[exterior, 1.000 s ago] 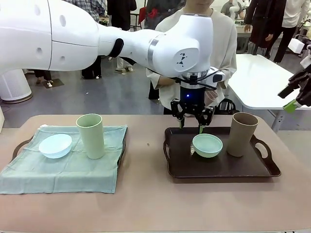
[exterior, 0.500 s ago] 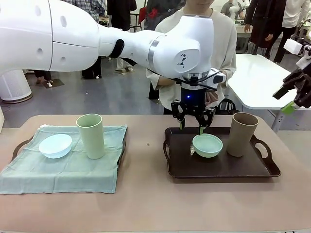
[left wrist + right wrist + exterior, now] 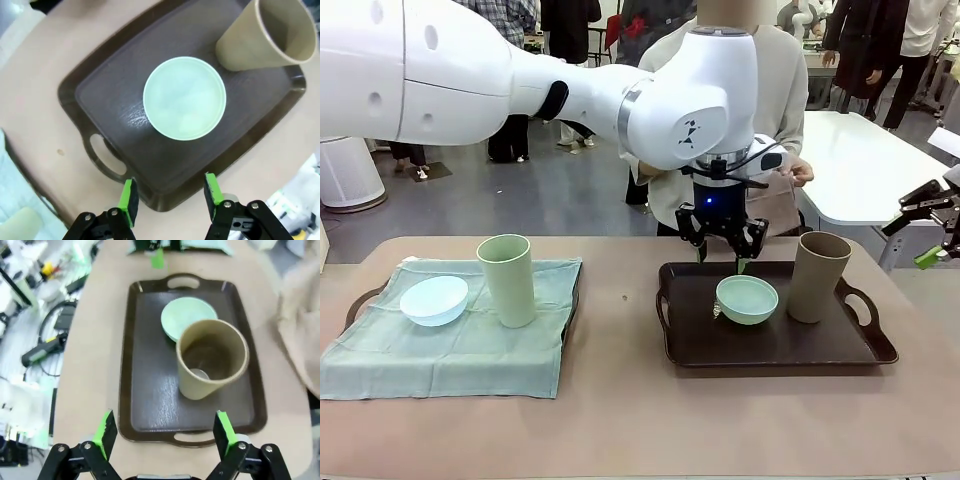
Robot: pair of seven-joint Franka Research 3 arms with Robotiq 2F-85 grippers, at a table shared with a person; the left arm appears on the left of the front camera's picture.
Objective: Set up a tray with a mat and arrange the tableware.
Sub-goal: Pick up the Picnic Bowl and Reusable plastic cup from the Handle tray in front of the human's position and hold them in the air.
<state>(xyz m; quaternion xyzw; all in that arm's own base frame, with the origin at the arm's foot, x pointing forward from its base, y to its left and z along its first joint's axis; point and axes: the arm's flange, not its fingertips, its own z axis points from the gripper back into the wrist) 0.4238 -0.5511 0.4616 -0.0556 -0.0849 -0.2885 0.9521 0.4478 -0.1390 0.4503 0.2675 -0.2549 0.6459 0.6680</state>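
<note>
Well left of the dark tray (image 3: 772, 352), the blue bowl (image 3: 434, 300) and green cup (image 3: 507, 280) stand on the mat (image 3: 470, 355). On the dark tray itself the mint bowl (image 3: 747, 299) sits near the middle, with the brown cup (image 3: 818, 277) just beside it. My left tool (image 3: 170, 196), jaws apart and empty, is still above the tray's far edge, so I judge that bowl set down. My right tool (image 3: 164, 432), spread wide and empty, has sunk lower beyond the tray's right end.
</note>
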